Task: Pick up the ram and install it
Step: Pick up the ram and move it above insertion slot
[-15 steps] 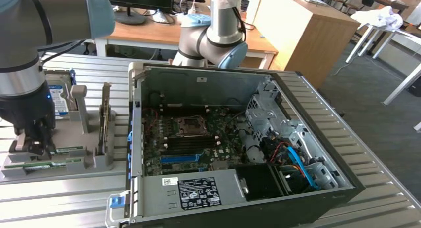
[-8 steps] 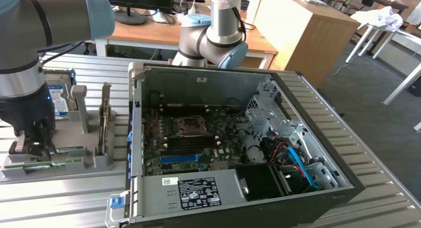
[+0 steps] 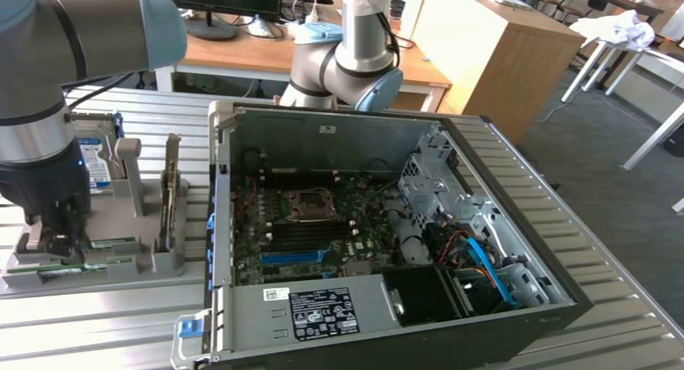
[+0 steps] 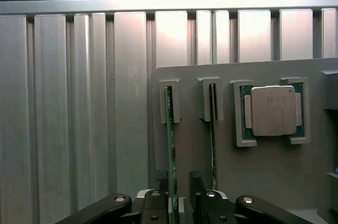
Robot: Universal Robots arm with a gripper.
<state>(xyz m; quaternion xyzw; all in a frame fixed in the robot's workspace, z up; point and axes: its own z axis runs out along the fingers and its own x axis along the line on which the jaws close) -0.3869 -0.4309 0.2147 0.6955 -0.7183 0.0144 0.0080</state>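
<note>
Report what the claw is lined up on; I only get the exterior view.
Observer: In the wrist view the claw is open, one finger on each side of the ram, which stands on edge in a slot of the holder.
Operator: Check the neighbouring slot.
Observer: A second stick stands in it.
Operator: Name what lies beyond that.
Observer: A square silver CPU chip, flat in its own pocket.

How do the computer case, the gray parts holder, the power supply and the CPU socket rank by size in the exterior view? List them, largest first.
1. computer case
2. gray parts holder
3. power supply; close to the holder and nearer the camera, so that order is unsure
4. CPU socket
</note>
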